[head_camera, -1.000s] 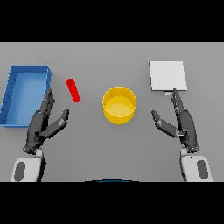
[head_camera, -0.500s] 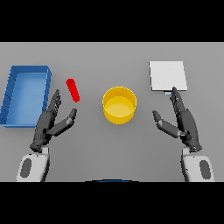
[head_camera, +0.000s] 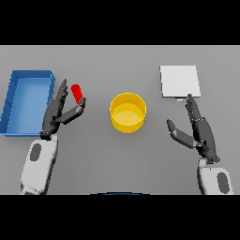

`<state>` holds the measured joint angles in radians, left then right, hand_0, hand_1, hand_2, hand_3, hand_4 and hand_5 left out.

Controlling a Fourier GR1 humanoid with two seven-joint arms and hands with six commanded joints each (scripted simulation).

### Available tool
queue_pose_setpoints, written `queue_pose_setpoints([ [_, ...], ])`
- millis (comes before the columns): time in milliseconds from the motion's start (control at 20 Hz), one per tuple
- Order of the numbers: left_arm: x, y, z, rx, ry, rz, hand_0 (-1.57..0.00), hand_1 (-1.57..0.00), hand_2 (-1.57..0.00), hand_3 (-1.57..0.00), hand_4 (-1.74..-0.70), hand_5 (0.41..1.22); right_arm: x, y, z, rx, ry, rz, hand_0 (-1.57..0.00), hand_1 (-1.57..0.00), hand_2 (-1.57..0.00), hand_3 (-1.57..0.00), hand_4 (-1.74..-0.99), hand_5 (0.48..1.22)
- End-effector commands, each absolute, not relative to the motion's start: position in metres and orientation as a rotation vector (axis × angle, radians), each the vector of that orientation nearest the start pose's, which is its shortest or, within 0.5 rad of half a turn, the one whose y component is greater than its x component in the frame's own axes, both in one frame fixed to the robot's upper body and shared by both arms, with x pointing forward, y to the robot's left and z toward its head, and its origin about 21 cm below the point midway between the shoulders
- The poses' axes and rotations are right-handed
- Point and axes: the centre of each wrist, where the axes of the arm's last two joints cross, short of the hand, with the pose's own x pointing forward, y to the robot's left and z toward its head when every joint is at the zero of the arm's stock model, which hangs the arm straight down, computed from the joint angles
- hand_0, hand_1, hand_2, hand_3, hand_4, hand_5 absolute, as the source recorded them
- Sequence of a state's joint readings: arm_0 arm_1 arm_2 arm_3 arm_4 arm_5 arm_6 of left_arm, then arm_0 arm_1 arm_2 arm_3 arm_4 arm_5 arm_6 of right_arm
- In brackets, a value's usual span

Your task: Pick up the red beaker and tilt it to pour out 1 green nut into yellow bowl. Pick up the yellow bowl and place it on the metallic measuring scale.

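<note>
We have our left hand (head_camera: 58,115) beside the small red cylindrical beaker (head_camera: 78,95), fingers straight and spread, thumb nearly touching it, nothing held. The beaker lies tilted on the grey table (head_camera: 117,154), between the blue rectangular tray (head_camera: 14,101) and the round yellow bowl (head_camera: 128,112). To grasp well, we should wrap mid-body and keep the mouth up. Right hand (head_camera: 199,129) rests open, empty, just below the flat metallic square scale (head_camera: 180,81).

A single head view looks steeply down on the grey table (head_camera: 140,164) from the robot's side, seemingly fairly close.
</note>
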<state>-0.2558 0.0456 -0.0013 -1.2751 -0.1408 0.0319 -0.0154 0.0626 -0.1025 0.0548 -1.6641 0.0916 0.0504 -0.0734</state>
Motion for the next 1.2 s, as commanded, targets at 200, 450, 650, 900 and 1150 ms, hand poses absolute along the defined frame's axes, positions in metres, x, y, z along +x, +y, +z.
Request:
queue_pose_setpoints([
  [200,0.332,0.203,-0.014,0.118,-1.542,-0.234,0.00,0.00,0.00,0.00,-1.22,0.633,0.236,-0.239,0.012,-0.084,-1.655,0.226,0.00,0.00,0.00,0.00,-1.300,0.631],
  [450,0.353,0.194,-0.018,0.133,-1.533,-0.258,0.00,0.00,0.00,0.00,-1.26,0.668,0.239,-0.241,0.011,-0.106,-1.650,0.229,0.00,0.00,0.00,0.00,-1.300,0.642],
  [650,0.357,0.189,-0.027,0.109,-1.567,-0.230,0.00,0.00,0.00,0.00,-1.33,0.709,0.244,-0.239,0.011,-0.104,-1.642,0.217,0.00,0.00,0.00,0.00,-1.303,0.646],
  [900,0.363,0.187,-0.031,0.097,-1.575,-0.135,-0.78,-0.76,-0.76,-0.65,-1.42,0.873,0.240,-0.240,0.011,-0.111,-1.644,0.208,0.00,0.00,0.00,0.00,-1.292,0.646],
  [1150,0.368,0.178,-0.028,0.110,-1.601,-0.141,-1.31,-1.30,-1.30,-1.15,-1.60,1.107,0.241,-0.240,0.012,-0.119,-1.629,0.211,0.00,0.00,0.00,0.00,-1.290,0.651],
])
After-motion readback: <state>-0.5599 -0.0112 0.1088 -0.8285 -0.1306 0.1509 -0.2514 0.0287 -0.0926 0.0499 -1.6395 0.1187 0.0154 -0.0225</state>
